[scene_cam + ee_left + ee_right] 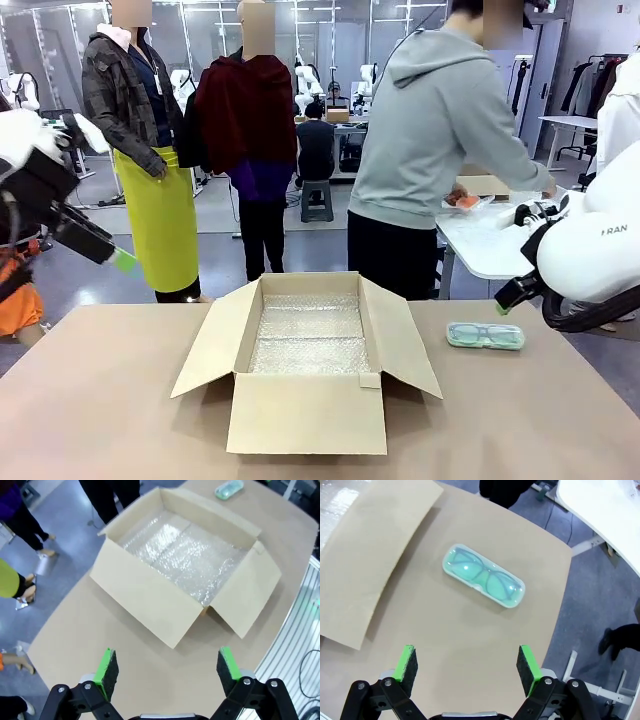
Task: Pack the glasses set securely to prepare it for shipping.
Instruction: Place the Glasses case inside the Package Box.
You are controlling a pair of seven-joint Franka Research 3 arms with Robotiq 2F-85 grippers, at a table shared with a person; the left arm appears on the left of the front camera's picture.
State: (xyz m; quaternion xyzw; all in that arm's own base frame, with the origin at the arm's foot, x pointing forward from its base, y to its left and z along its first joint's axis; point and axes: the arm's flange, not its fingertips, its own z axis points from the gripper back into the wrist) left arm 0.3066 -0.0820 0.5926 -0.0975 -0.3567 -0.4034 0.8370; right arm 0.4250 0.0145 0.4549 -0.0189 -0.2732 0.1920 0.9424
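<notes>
Mint-green case: translucent, oblong, spectacle frames visible through the lid; lies flat on the brown tabletop, to the robot's right of the cardboard box, outside it and apart from it, near the tabletop's far right corner.

Right tool: green pads spread wide, empty; held above the tabletop, short of the case and clear of it.

Cardboard box: open, four flaps folded outward; stands at the middle of the tabletop; floor lined with bubble wrap.

Left tool: green pads spread wide, empty; raised high over the tabletop's left side, well apart from the box it looks down on.

Person: grey hooded top; stands beyond the tabletop's far edge, turned towards a white side table; hands at something orange there, too small to identify.
</notes>
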